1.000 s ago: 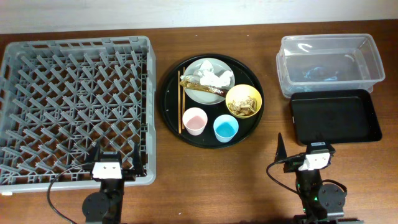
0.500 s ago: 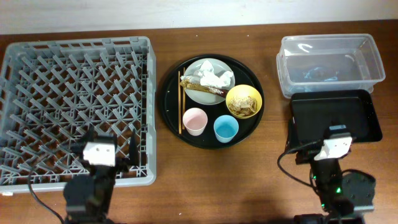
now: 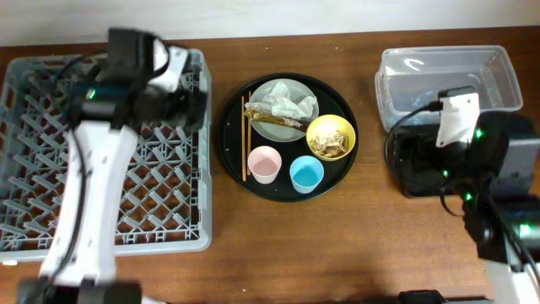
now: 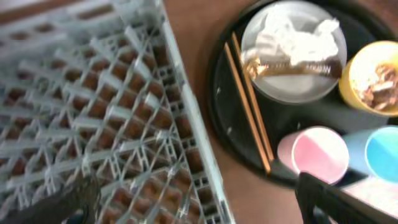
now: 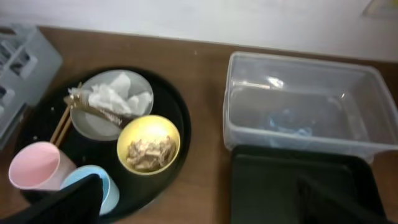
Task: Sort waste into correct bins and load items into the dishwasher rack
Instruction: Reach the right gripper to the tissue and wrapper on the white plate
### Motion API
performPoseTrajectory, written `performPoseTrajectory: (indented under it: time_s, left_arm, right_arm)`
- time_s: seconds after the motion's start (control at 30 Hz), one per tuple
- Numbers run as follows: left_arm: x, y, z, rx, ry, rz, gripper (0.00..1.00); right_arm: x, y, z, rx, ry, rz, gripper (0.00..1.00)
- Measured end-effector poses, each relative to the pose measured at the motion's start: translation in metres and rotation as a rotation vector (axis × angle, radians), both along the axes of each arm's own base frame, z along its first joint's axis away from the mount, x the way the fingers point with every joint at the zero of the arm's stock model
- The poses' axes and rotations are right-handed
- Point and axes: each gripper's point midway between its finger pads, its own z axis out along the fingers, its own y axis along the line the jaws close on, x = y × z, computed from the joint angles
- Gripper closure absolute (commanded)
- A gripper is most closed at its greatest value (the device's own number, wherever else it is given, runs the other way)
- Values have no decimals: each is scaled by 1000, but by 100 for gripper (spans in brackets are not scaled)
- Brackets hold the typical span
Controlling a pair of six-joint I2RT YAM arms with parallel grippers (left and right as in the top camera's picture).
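napkin [image 3: 294,105] on plate [image 3: 273,130] | round tray [image 3: 342,169] between rack [image 3: 169,194] and tub [image 3: 443,52] | left jaws apart | right jaws apart

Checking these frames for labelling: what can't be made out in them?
- Black tray: overhead, mostly under the right arm; right wrist, cut by the bottom edge.
- Blue thing in clear tub: blurred through plastic, unidentifiable.
- Dishwasher rack: overhead, left arm crosses it.
- Light blue cup: left wrist, cut by the right edge.
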Motion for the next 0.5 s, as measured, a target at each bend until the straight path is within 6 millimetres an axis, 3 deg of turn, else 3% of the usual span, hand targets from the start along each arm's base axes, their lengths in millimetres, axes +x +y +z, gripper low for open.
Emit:
performPoseTrajectory:
  time_s: [0.07,0.2,0.5]
  left_arm:
    - [24,-22,-8,4,31,-44,0]
    - [35,-39,-33,-6,79,-80,0]
    - [39,-46,-42,-38,99,-63,0]
  right_arm:
    - [8,1,-7,2,33,2,2]
    - [23,3,-27,9,105,12,2]
    - [29,28,-33,105,126,124,0]
